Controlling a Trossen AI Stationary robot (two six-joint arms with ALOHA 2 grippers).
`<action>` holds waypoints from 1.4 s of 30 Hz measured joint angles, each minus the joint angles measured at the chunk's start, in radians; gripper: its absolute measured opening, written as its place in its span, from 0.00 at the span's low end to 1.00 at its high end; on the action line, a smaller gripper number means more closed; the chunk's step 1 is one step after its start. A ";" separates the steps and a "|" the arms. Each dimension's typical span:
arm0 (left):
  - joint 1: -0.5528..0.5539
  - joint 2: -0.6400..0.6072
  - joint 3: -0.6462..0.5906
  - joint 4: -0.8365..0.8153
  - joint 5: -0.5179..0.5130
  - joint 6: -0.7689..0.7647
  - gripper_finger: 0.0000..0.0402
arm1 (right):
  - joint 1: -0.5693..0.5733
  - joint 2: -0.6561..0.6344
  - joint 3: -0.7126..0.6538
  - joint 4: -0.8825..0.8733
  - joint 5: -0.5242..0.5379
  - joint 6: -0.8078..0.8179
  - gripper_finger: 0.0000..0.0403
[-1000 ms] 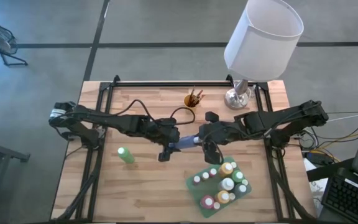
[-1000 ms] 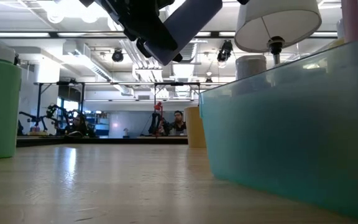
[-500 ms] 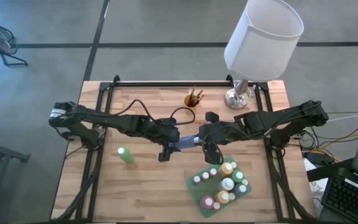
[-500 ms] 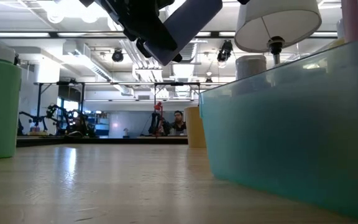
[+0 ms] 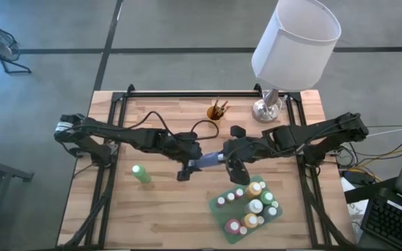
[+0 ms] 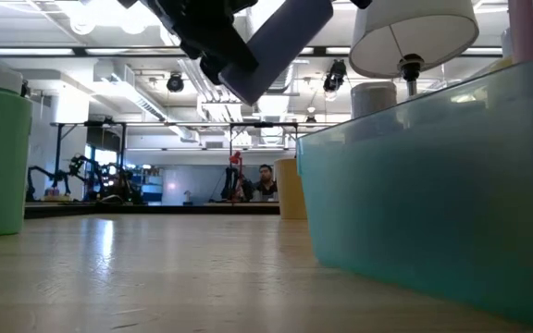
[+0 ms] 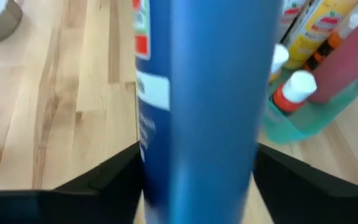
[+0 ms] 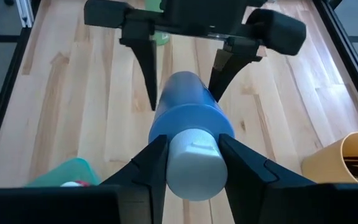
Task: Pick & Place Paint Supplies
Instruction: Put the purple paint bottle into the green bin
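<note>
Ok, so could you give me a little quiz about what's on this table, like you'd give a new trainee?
1. Pick one: what colour is the bottle held up in the air between the two arms? A green, B blue, C red.
2. True or false: the brush cup stands near the base of the lamp.
3. Fill in: the jaws of the right gripper are closed around the bottle's white ___.

Key: 1 B. 2 true. 3 cap.
</note>
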State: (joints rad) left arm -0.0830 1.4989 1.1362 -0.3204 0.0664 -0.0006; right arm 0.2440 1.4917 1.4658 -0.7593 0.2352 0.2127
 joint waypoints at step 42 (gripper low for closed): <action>0.001 -0.387 -0.472 0.605 -0.241 -0.011 0.85 | 0.291 0.065 0.468 -0.616 0.014 0.504 0.28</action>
State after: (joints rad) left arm -0.0818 1.1118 0.6640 0.2844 -0.1745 -0.0115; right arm 0.5346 1.5566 1.9340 -1.3750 0.2487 0.7171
